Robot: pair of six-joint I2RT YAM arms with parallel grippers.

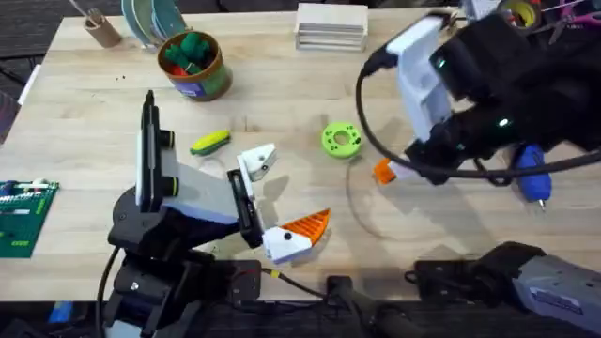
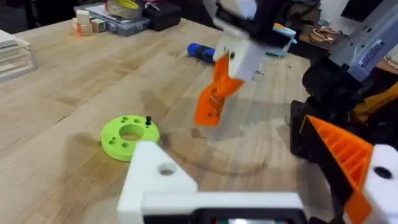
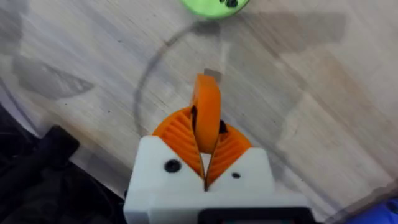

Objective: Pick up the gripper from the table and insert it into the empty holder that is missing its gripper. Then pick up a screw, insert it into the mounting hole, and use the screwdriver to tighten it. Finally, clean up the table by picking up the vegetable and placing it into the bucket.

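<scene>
My right gripper [image 1: 387, 173] is shut on the small orange gripper [image 3: 206, 112], which hangs tip-down just above the table [image 1: 94, 103], right of centre. In the left wrist view the orange gripper [image 2: 214, 93] is raised beyond the green disc. My left gripper [image 1: 272, 202] is open near the front. One of its jaws is the bare white holder [image 1: 255, 162], the other carries an orange ribbed pad [image 1: 308, 223]. A black screw [image 2: 148, 120] stands in the green disc [image 2: 129, 135]. The blue screwdriver [image 1: 532, 174] lies at the right. The yellow-green vegetable [image 1: 210, 142] lies left of the holder. The bucket [image 1: 194, 64] stands at the back left.
Green and red toys fill the bucket. A small brown cup [image 1: 101, 28] and plates stand at the back left, with a stack of white blocks [image 1: 331, 25] at the back centre. A green circuit board [image 1: 23, 216] lies at the left edge. A black cable loops from the right arm.
</scene>
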